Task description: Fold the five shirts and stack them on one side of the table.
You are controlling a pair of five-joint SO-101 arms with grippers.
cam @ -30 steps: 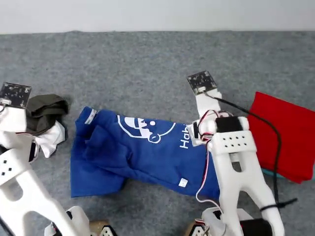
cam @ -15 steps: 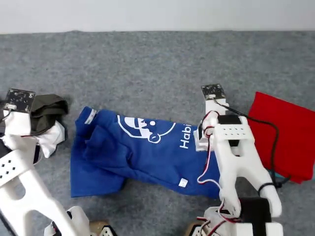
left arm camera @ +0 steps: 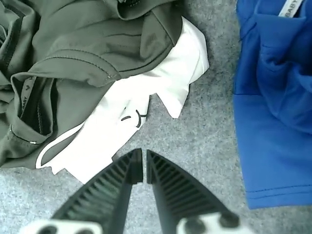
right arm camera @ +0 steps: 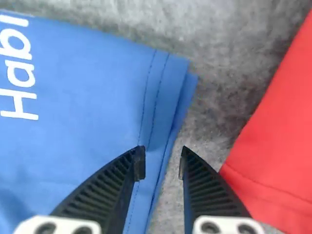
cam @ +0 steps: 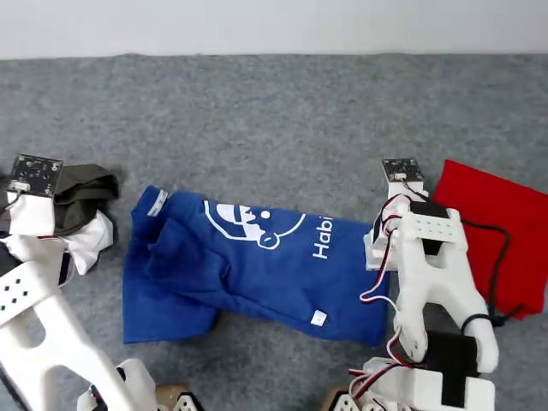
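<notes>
**Item 1.** Blue shirt (cam: 248, 265): we log it spread mid-table and rumpled toward the left arm's side. It carries a white graphic, white lettering and a small white tag near the lower hem.

**Item 2.** Red shirt (cam: 501, 231): lies flat at the right side, with a strip of grey between it and the blue one.

**Item 3.** Dark olive shirt (left arm camera: 73, 53): heaped over a white shirt (left arm camera: 146, 97) at the left side, near the blue shirt.

**Item 4.** Right gripper (right arm camera: 161, 163): jaws parted and empty, poised over the blue shirt's hem. The right wrist view adds the hem's double stitching, with red cloth just beside.

**Item 5.** Left gripper (left arm camera: 144, 168): jaws drawn to a thin slit, gripping nothing, at the white shirt's edge. The left wrist view adds a small dark mark on the white cloth and neck labels in the olive and blue.

**Surface.** Grey felt-like table covering (cam: 274, 111), with a pale wall (cam: 274, 26) behind.
</notes>
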